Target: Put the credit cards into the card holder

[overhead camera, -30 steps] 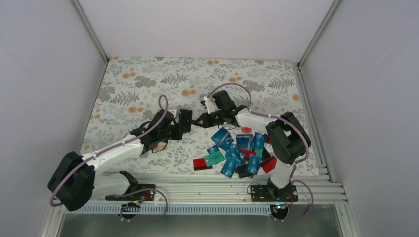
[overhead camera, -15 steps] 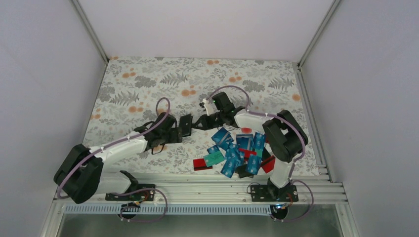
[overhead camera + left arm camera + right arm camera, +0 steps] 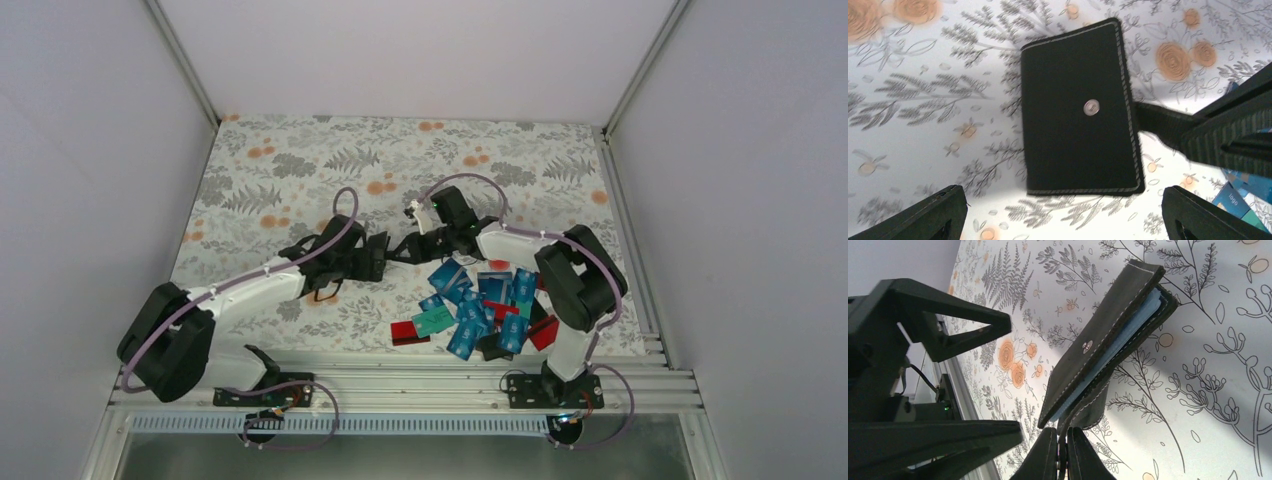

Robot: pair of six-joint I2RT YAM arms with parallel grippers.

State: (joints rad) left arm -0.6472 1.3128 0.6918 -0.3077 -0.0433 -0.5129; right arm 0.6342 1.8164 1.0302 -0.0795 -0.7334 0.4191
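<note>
The credit cards are heaped on the counter near the right arm's base. Beyond them, the card holder, slightly open, is pinched by one flap in the right gripper. The left gripper is spread wide above it, untouching.

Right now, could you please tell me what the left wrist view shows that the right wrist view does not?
Only the left wrist view shows the card holder from above, its whole stitched black cover facing the camera, and blue credit cards at the lower right. Only the right wrist view shows the holder edge-on, with grey-blue inner slots between the covers. Both show the silver snap, the floral cloth, the right hand shut on a black flap of the holder, and the left hand open wide.
</note>
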